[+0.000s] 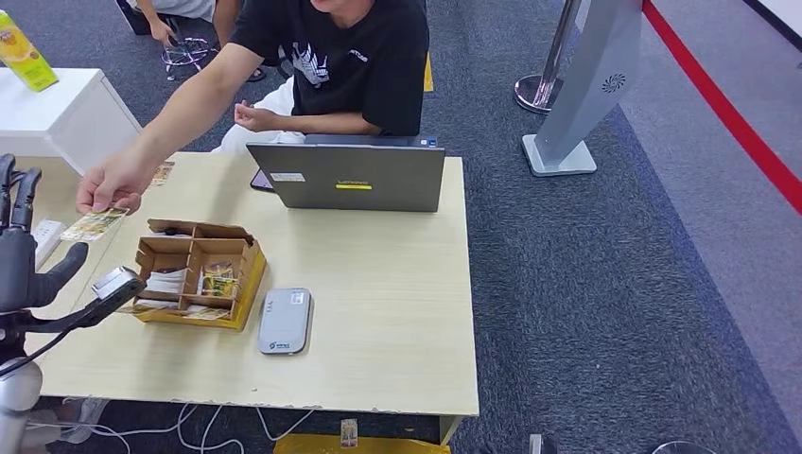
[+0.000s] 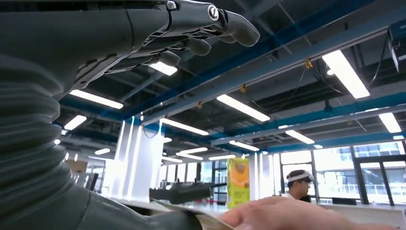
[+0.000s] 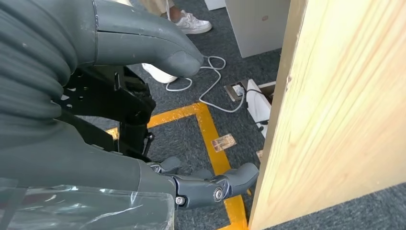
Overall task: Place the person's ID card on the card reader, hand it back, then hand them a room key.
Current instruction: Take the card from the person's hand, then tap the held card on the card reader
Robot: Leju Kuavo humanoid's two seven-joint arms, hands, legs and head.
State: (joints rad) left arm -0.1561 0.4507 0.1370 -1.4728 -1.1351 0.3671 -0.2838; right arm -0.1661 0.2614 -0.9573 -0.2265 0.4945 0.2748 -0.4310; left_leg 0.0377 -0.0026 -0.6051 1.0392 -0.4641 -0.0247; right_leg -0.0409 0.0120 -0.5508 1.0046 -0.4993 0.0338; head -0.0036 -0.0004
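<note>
A person's hand (image 1: 112, 187) reaches over the table's left end and holds out the ID card (image 1: 94, 224) by one edge. My left hand (image 1: 19, 257) is raised just beside the card with its fingers (image 2: 191, 28) spread above the thumb and nothing in it. The card's edge (image 2: 207, 221) and the person's hand (image 2: 292, 214) show close to my thumb in the left wrist view. The grey-white card reader (image 1: 285, 321) lies flat near the table's front. A cardboard box (image 1: 194, 270) next to it holds room keys. My right hand (image 3: 191, 184) hangs empty below the table's side (image 3: 335, 105).
The person sits behind an open grey laptop (image 1: 348, 176). A white power strip (image 1: 45, 238) lies at the table's left edge, and a white cabinet (image 1: 66, 113) carries a yellow carton (image 1: 26, 52). A grey sign stand (image 1: 582, 90) is at the right. Cables (image 3: 210, 81) and yellow tape (image 3: 210, 139) cross the floor.
</note>
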